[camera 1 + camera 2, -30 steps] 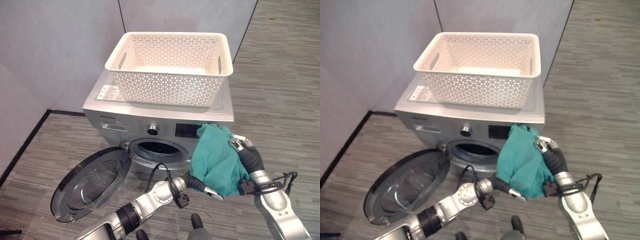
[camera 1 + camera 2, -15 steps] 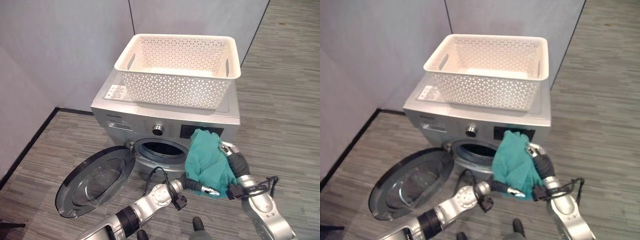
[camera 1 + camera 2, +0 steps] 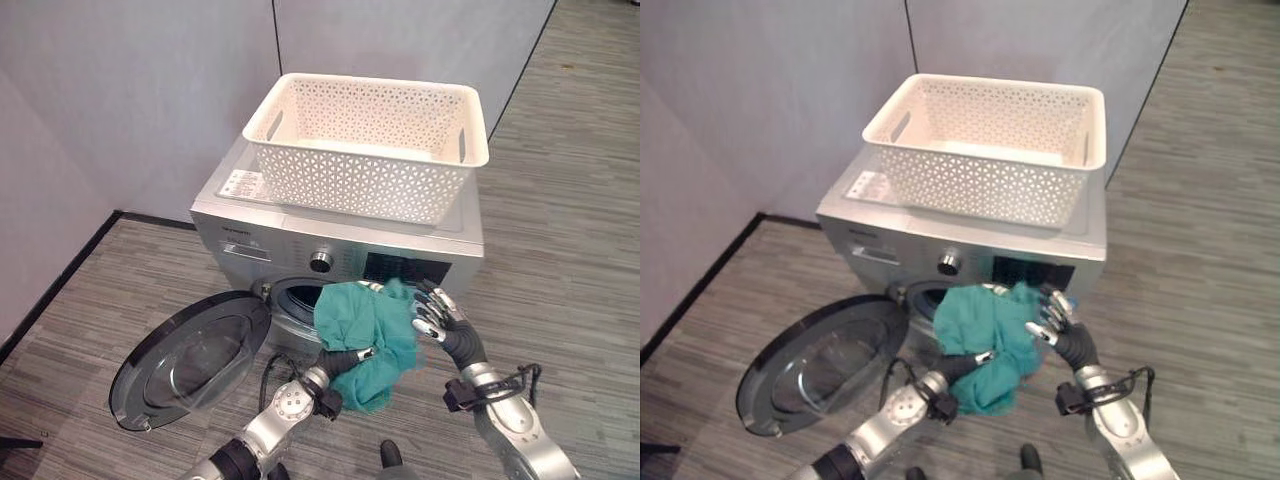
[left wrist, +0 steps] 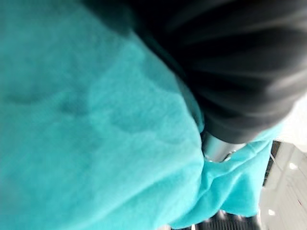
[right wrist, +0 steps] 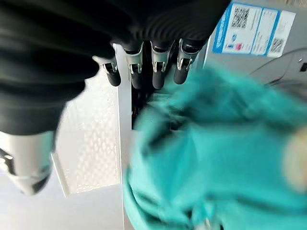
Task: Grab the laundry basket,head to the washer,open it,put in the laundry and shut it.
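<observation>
Left hand (image 3: 345, 358) grips the teal garment (image 3: 362, 325) before the washer (image 3: 300, 225) drum mouth; right hand (image 3: 440, 318), fingers spread, should push it fully inside.

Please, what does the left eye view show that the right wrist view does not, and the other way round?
The left eye view adds the washer's round door swung open, the drum opening and the left hand under the teal cloth. The right wrist view adds a close look at the right hand: its fingers are straight, in a row. Both show the cloth, the right hand and the white basket on top of the washer.
</observation>
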